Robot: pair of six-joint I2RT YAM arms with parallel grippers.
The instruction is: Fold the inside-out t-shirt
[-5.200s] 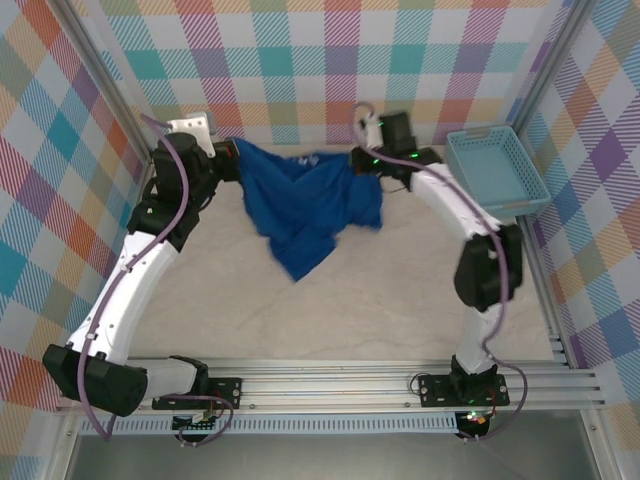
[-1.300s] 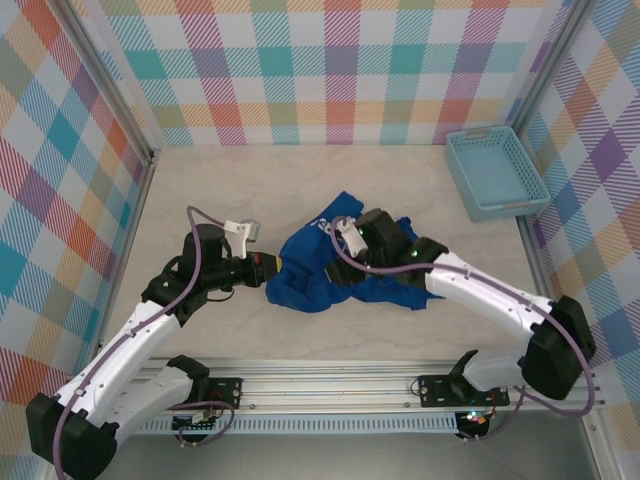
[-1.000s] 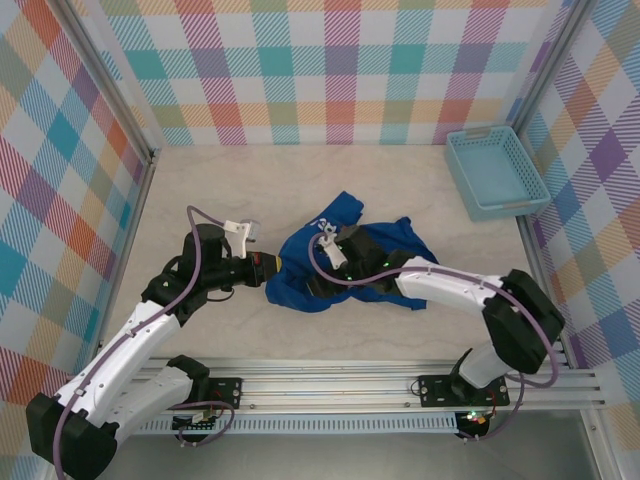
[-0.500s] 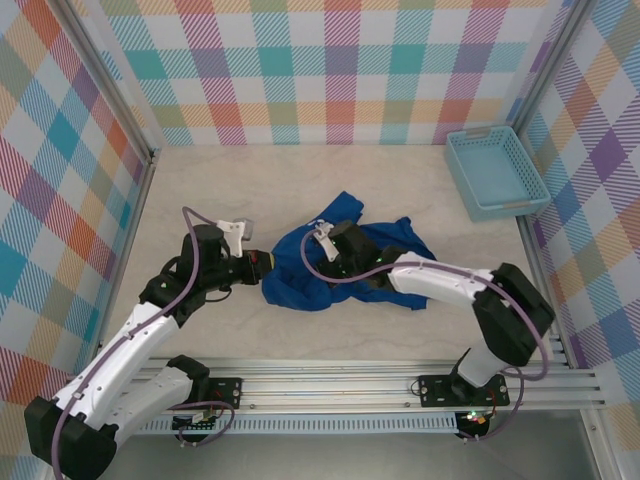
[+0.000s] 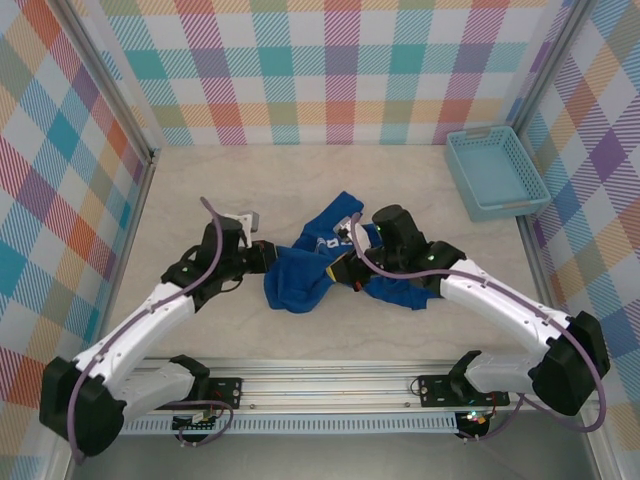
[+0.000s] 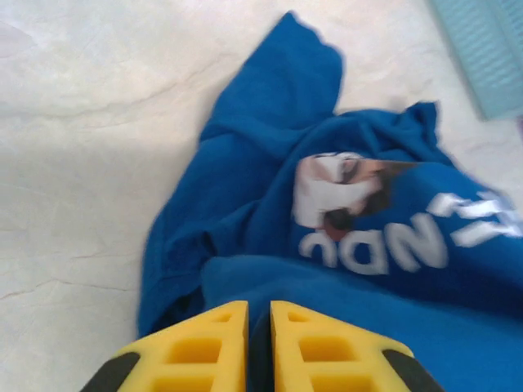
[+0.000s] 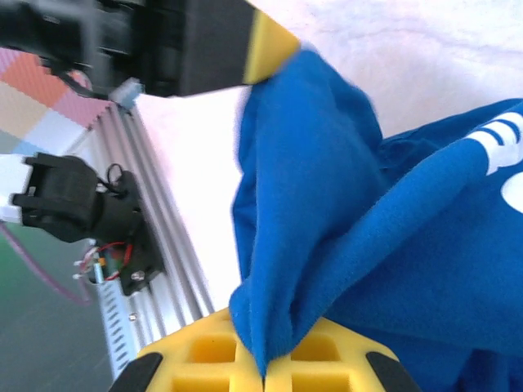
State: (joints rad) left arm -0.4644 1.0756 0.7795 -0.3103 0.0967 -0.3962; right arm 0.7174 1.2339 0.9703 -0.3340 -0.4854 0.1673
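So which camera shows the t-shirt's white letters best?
The left wrist view: the white letters on the blue t-shirt are big, facing it, though blurry. The top view shows them tiny; the right wrist view, just an edge.

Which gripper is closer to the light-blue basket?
Right. The right gripper pinches the t-shirt mid-table, nearer the basket at the far right; the left gripper sits farther left, at the t-shirt's other edge.

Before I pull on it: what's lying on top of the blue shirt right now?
The right gripper and its wrist sit over the shirt, with the gripper shut on a raised fold. The cloth under that wrist is hidden, so how it lies there can't be seen.
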